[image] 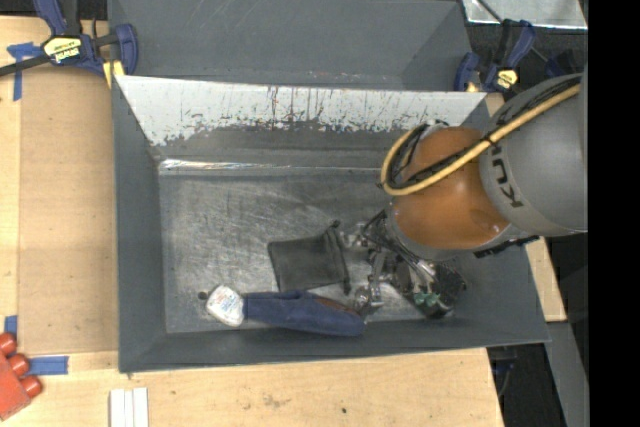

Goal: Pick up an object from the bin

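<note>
My gripper (368,273) is low in the bin's front right part, its metal parts showing under the orange wrist cover. It stands at the right edge of a flat dark grey square thing (303,261) that lies on the bin floor. Just in front of that lies a long blue thing (303,312), stretched along the front wall, with a white end piece (225,305) at its left; its right end reaches up to the gripper. A small black and green thing (437,299) lies right of the gripper, partly hidden under the arm.
The arm with its orange cover and yellow cable comes in from the right and hides the bin's right side. The bin's sloping walls rise well behind and close in front of the gripper.
</note>
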Tool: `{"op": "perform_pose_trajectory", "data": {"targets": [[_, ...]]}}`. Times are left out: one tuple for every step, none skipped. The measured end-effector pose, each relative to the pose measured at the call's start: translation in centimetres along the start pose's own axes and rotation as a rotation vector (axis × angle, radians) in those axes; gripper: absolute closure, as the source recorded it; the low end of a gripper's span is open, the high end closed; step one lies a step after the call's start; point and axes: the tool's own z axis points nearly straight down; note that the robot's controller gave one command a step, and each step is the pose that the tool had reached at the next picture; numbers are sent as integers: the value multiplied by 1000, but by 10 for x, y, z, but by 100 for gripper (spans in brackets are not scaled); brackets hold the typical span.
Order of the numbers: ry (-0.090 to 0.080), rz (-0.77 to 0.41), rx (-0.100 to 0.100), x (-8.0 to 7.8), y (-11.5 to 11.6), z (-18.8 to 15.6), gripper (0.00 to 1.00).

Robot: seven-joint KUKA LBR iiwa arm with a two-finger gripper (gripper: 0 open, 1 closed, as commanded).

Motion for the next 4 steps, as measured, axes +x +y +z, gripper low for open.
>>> {"op": "perform_pose_trajectory", "data": {"targets": [[4, 428, -4, -59, 12, 0, 0], [-20, 430, -5, -65, 10, -4, 100], [-3, 428, -4, -68, 9, -78, 100], [0, 425, -3, -70, 8, -109, 100]]}}
